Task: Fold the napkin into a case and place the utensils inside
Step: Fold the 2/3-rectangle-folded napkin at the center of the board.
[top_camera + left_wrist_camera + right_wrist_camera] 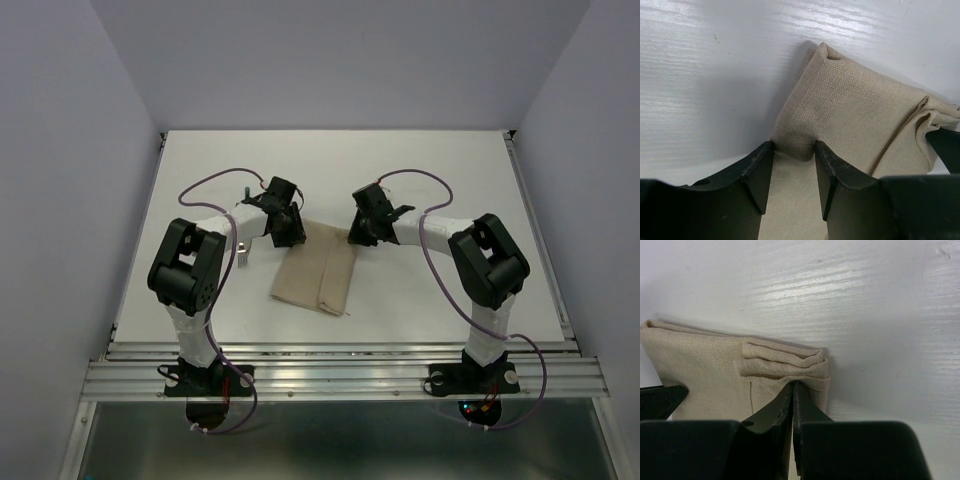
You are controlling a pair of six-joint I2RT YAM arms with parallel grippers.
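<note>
A folded napkin (318,275) of coarse-woven beige-tan cloth lies flat on the white, faintly streaked table (430,180), mid-table between my two arms. It is doubled into a layered oblong that looks narrower at its far end, with soft creases along its length. My left gripper (794,149) stands partly spread, its matte black fingers set down astride a small bulge of cloth at one far corner. My right gripper (792,388) is closed to a sliver at the other far corner, where the layers bunch into rounded pleats. It appears to pinch that edge, though the tips hide the contact.
</note>
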